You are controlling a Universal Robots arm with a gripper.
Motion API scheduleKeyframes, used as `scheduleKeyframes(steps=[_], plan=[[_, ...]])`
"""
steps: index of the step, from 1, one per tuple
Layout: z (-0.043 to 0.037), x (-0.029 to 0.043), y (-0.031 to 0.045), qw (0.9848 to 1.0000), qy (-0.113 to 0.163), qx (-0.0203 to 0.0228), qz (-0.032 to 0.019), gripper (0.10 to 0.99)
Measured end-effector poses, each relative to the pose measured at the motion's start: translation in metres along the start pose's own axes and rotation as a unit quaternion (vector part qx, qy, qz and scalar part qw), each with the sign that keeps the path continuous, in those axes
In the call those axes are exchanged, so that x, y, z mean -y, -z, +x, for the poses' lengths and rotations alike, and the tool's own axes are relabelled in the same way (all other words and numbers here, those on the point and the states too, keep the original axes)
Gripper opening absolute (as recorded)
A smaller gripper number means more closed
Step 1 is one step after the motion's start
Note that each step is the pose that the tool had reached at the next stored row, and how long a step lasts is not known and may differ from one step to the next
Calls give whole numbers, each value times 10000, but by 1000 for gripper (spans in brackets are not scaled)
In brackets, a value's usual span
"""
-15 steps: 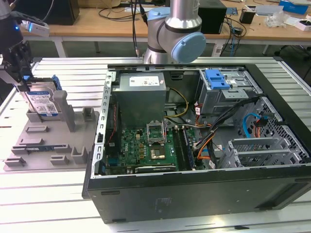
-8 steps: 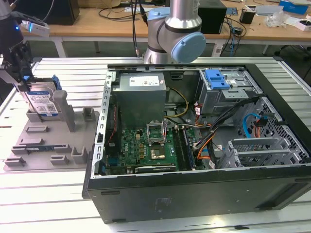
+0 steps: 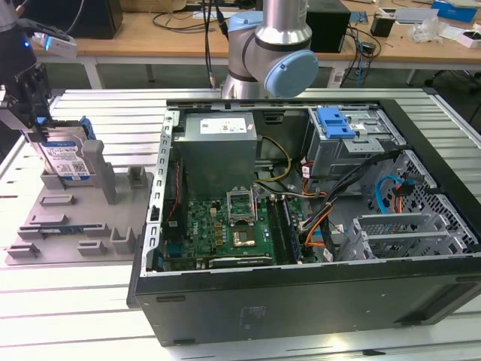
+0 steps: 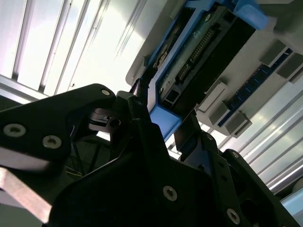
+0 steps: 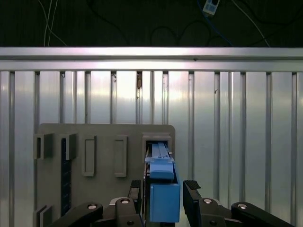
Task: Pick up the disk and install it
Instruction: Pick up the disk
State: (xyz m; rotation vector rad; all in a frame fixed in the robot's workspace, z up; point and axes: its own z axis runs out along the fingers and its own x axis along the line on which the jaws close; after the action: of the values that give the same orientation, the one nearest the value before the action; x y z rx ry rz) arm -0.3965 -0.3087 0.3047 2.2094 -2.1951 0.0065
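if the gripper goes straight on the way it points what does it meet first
Likely the disk: its blue edge sits inside the open gripper, with the grey holder beneath it; depth is unclear.

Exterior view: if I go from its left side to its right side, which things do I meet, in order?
disk → grey power-supply box → blue drive-bay cover → blue cable
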Motion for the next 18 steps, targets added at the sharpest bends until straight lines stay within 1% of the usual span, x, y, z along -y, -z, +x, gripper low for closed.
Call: scheduleKeyframes(steps=[18], plan=[[-1,-9,-31,10000,0,0,0,482]])
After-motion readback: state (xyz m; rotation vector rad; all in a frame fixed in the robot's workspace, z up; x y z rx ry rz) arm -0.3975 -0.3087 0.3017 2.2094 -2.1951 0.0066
